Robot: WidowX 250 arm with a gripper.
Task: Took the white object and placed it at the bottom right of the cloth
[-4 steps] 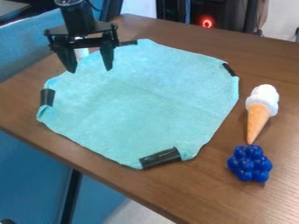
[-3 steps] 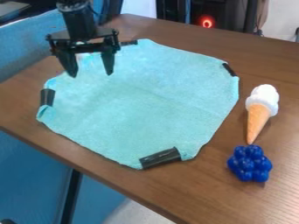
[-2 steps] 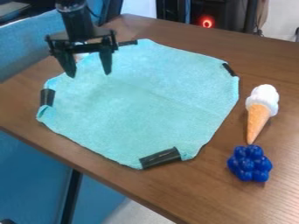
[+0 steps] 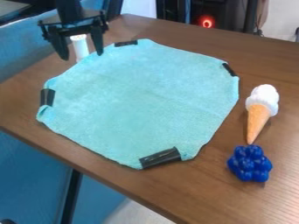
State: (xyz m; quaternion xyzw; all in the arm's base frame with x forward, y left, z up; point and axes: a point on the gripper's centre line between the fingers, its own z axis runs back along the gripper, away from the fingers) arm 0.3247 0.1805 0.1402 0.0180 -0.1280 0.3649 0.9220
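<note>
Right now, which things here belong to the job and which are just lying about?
For the job:
White object, by the cloth's upper left edge
Cloth
Gripper

Just lying about:
Ice cream cone
Blue cluster, below the cone

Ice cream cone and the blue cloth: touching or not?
Apart. The camera view shows a strip of brown tabletop between the cloth's right edge and the ice cream cone.
</note>
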